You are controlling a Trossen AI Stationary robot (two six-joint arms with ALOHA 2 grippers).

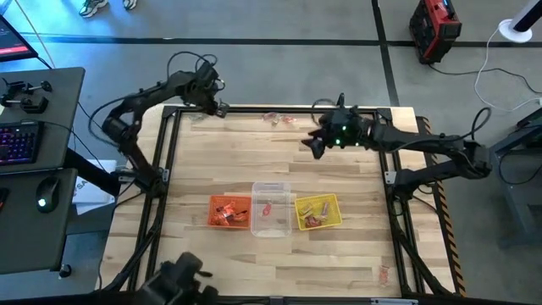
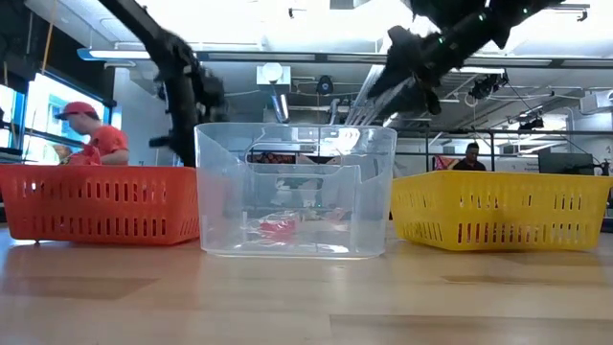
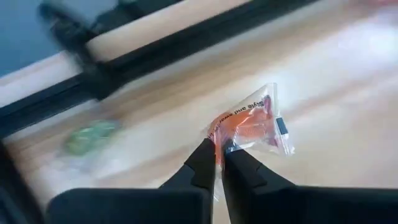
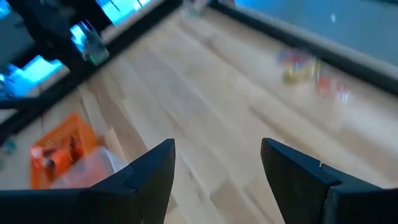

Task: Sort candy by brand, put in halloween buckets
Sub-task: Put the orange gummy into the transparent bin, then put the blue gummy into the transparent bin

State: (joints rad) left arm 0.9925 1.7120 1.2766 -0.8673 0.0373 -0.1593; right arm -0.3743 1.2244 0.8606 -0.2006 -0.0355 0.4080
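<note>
Two dark-fingered grippers: left gripper point(image 3: 219, 163) at eleven o'clock, pinched on a clear-and-orange wrapped candy point(image 3: 252, 121); right gripper point(image 4: 217, 163) at one o'clock, gaping, empty.

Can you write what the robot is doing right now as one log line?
left end effector: shut on orange candy | right end effector: open, empty | orange bucket: waiting

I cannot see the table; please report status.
Left gripper shut on orange candy, far edge. Right gripper open, empty, mid-air. Nothing blocking.
</note>
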